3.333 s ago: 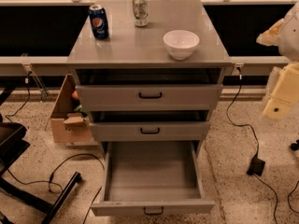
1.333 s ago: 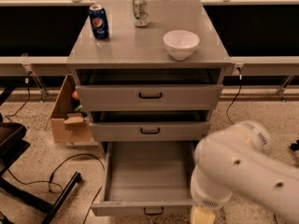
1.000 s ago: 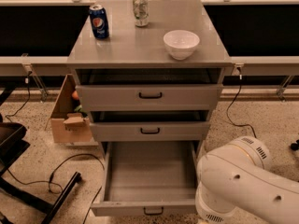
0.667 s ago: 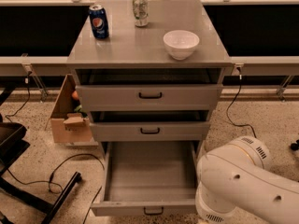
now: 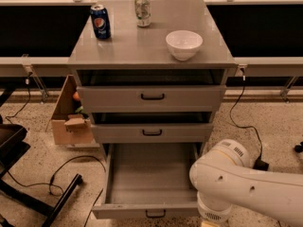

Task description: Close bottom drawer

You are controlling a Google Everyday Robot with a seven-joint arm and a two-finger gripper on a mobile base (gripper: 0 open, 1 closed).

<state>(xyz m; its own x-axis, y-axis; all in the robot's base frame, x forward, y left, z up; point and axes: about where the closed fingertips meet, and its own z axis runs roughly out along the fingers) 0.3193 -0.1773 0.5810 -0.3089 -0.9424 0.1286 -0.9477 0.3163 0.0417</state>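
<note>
The bottom drawer [image 5: 151, 174] of the grey cabinet is pulled far out, and its plain grey tray is empty. Its flat front [image 5: 123, 211] with a small black handle [image 5: 155, 214] lies near the bottom edge of the camera view. My white arm [image 5: 246, 186] fills the lower right and covers the drawer's front right corner. My gripper is out of view, below the bottom edge of the picture. The middle drawer [image 5: 151, 132] and top drawer [image 5: 151, 97] each stand slightly ajar.
On the cabinet top [image 5: 142, 46] stand a blue soda can [image 5: 100, 21], a green-white can [image 5: 142, 10] and a white bowl [image 5: 184, 44]. A cardboard box [image 5: 71, 119] sits on the floor at the left. Cables [image 5: 57, 174] and a black chair base [image 5: 28, 193] lie at the lower left.
My arm has swung from the right edge down into the lower right, in front of the drawer's right corner. Over the last second it has shifted left. The drawer has not moved.
</note>
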